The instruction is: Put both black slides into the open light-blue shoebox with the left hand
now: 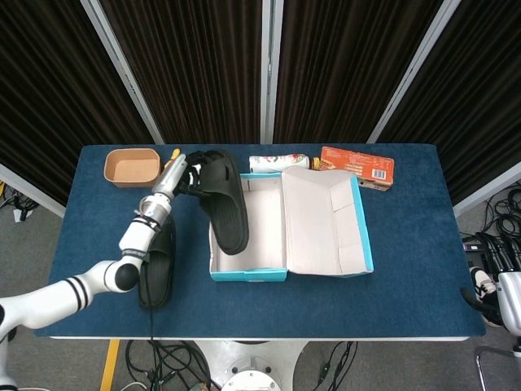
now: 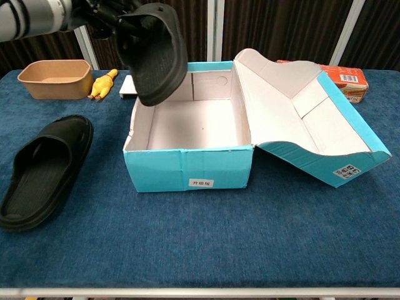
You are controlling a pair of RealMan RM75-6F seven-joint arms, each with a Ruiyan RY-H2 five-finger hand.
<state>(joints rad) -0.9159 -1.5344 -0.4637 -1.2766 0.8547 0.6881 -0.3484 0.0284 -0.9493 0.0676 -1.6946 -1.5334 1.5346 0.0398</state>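
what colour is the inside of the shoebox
Off-white inside the shoebox, light blue outside; clearest in the chest view.

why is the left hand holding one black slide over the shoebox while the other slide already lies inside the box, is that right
Not quite. The left hand does hold one black slide above the open shoebox, but the other slide is not inside it. The chest view shows it lying on the blue table, left of the box.

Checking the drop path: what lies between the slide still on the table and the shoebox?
Only bare blue tablecloth, in chest view, separates black slide from light-blue shoebox.
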